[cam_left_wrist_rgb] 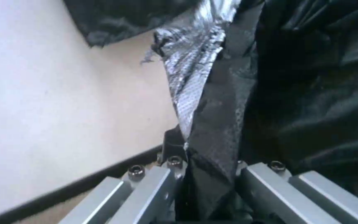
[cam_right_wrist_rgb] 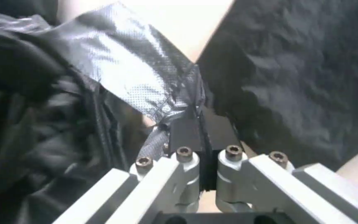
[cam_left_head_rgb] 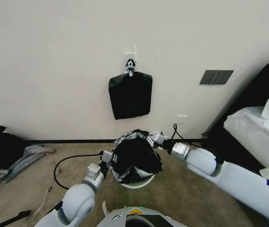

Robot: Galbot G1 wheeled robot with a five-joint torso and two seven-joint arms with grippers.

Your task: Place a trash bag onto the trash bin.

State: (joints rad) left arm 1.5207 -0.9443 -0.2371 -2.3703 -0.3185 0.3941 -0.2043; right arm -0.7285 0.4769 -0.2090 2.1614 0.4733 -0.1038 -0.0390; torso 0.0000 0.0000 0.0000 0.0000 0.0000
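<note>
The glossy black trash bag (cam_left_head_rgb: 136,156) hangs stretched open between my two grippers, low over the white trash bin (cam_left_head_rgb: 140,183). Just a curved piece of the bin's rim shows beneath the film. My left gripper (cam_left_head_rgb: 111,156) is shut on the bag's left edge, and the left wrist view has the film (cam_left_wrist_rgb: 212,124) pinched between its fingers. My right gripper (cam_left_head_rgb: 152,137) is shut on the far right edge, where the right wrist view has the film (cam_right_wrist_rgb: 146,87) clamped between the black pads (cam_right_wrist_rgb: 218,130).
A flat black bundle (cam_left_head_rgb: 130,95) hangs from a wall hook behind the bin. A black cable (cam_left_head_rgb: 65,160) loops on the carpet to the left, near a dark bag (cam_left_head_rgb: 2,156). A bed with white covers (cam_left_head_rgb: 257,132) stands at the right.
</note>
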